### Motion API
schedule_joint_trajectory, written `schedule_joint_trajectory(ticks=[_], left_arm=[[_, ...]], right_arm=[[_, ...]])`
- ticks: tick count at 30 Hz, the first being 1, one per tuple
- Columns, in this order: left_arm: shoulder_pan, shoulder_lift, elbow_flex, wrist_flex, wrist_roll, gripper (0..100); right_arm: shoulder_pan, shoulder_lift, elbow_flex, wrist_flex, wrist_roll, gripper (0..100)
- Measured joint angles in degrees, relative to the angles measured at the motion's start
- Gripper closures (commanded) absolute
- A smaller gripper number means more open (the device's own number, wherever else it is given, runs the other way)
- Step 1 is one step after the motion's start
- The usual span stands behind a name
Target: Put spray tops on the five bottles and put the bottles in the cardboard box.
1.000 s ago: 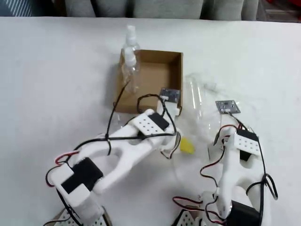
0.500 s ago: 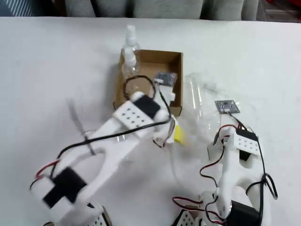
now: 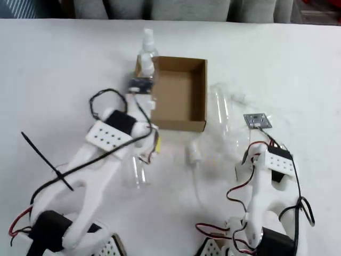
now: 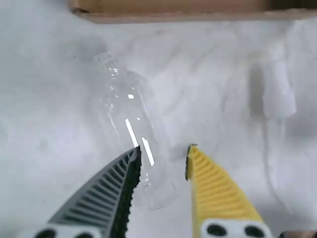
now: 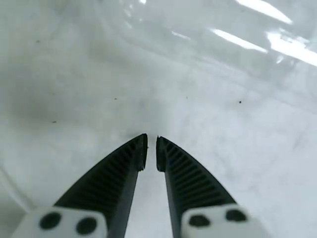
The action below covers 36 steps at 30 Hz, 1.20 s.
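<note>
The cardboard box stands open at mid table. Two clear bottles with spray tops stand by its left wall. A topless clear bottle lies on the table in front of the box's left corner. My left gripper is open just above this bottle's end, grey and yellow fingers on either side of it. A loose white spray top lies beside it with its tube trailing. My right gripper is shut, low over bare table, holding nothing.
More clear bottles lie right of the box, near the right arm; clear plastic shows ahead of the right gripper. The box edge is just beyond the lying bottle. Chairs line the far table edge.
My left arm has swung left, from in front of the box's right corner to its left corner, uncovering the loose spray top and the lying bottle. The right arm has not moved.
</note>
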Motion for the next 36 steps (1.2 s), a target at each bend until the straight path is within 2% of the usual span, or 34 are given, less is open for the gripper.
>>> schedule_joint_trajectory(ticks=[5,10,20,25,36], left_arm=[[-8.09,0.0,5.54,-8.62,5.63,81],[-8.97,0.0,8.53,-12.75,6.33,74],[-9.41,0.18,9.05,-13.63,6.68,74],[-9.41,6.15,8.44,-13.63,9.23,74],[-9.85,12.66,6.15,-13.98,9.58,74]], right_arm=[[0.0,0.0,0.0,0.0,0.0,98.1],[0.0,0.0,0.0,0.0,0.0,98.1],[-0.35,0.0,0.0,0.0,0.0,98.1],[-1.23,0.0,0.09,0.0,0.0,98.1],[-1.23,0.0,0.09,0.0,0.0,98.1]])
